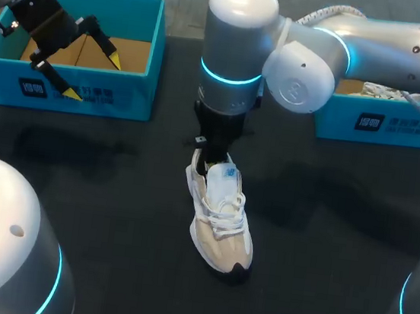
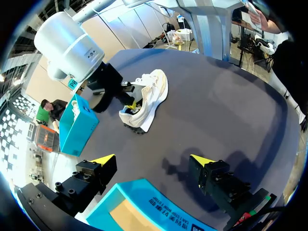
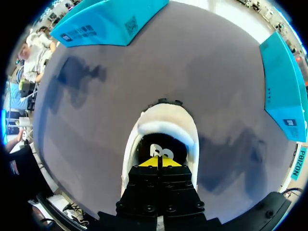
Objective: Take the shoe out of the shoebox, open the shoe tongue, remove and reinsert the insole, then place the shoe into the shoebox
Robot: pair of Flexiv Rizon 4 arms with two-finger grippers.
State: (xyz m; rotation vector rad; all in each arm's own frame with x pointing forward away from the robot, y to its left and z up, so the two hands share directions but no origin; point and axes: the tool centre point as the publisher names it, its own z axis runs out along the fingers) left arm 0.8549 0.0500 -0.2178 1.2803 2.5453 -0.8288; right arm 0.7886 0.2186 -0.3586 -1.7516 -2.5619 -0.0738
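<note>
- Directions are from the shoe [image 1: 222,212] in the head view, with 12 o'clock at the far table edge.
- At 12 o'clock the right arm [image 1: 236,68] stands upright over the heel and closes that side.
- The right gripper [image 3: 159,161], its fingers pressed together, fills the shoe's opening.
- From 3 through 6 to 9 o'clock the dark table [image 1: 111,214] gives open passing room.
- At 10 o'clock, well apart, stands the left shoebox [image 1: 129,101]; the left gripper [image 1: 93,76] hangs above its near wall, fingers spread.
- At 2 o'clock the right shoebox [image 1: 385,131] lies partly under the right arm.
</note>
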